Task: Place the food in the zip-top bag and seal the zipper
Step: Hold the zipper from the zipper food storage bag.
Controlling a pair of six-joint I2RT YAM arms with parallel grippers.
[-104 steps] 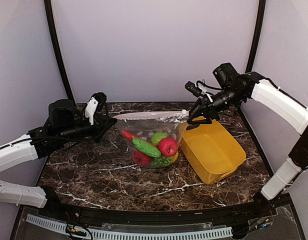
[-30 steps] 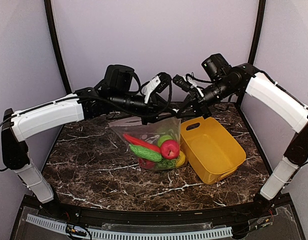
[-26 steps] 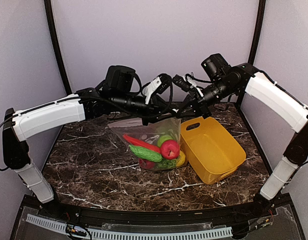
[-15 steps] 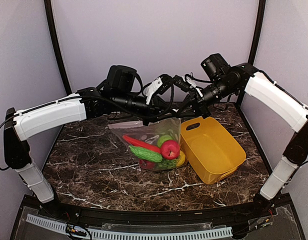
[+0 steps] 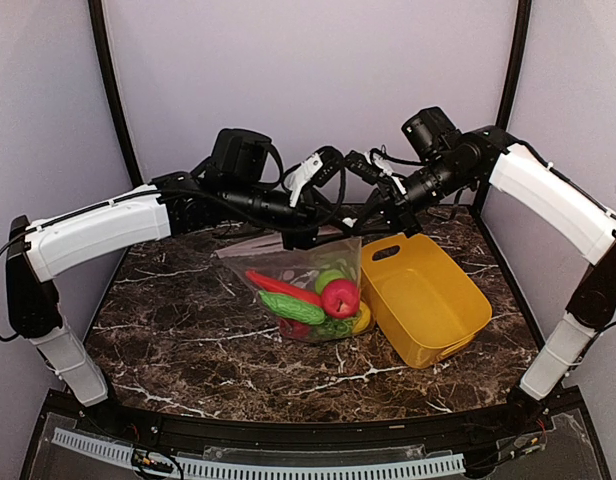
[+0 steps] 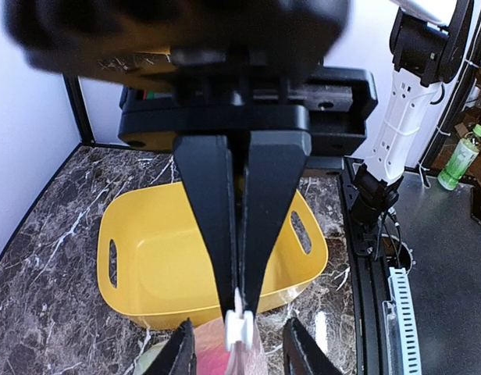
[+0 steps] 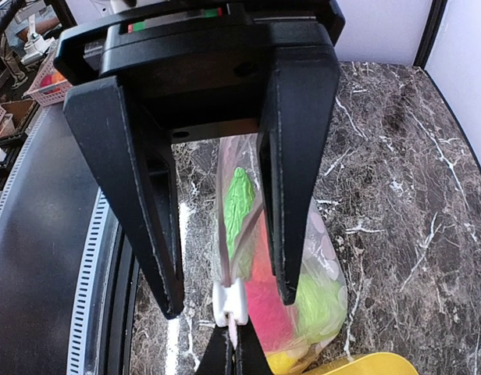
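The zip-top bag [image 5: 308, 265] hangs upright over the table, holding the food: a red apple [image 5: 340, 297], a green cucumber [image 5: 288, 306], a red chili [image 5: 276, 282] and green and yellow pieces. My left gripper [image 5: 340, 222] reaches across and is closing on the bag's top edge [image 6: 239, 301], just behind the white slider [image 6: 240, 330]. My right gripper [image 5: 376, 215] is open, its jaws standing on both sides of the slider [image 7: 230, 303] without touching it. The pinkish zipper [image 7: 224, 234] runs away from the slider along the bag's mouth.
A yellow tub [image 5: 458, 335] stands right of the bag, close to it, and fills the background of the left wrist view [image 6: 147, 258]. Dark marble table [image 5: 188, 340] lies left of and in front of the bag. A black frame and purple walls enclose the table.
Since 3.5 s ago my left arm swung from the left side across to the bag's top edge by the right gripper. Over the last second both grippers barely moved.
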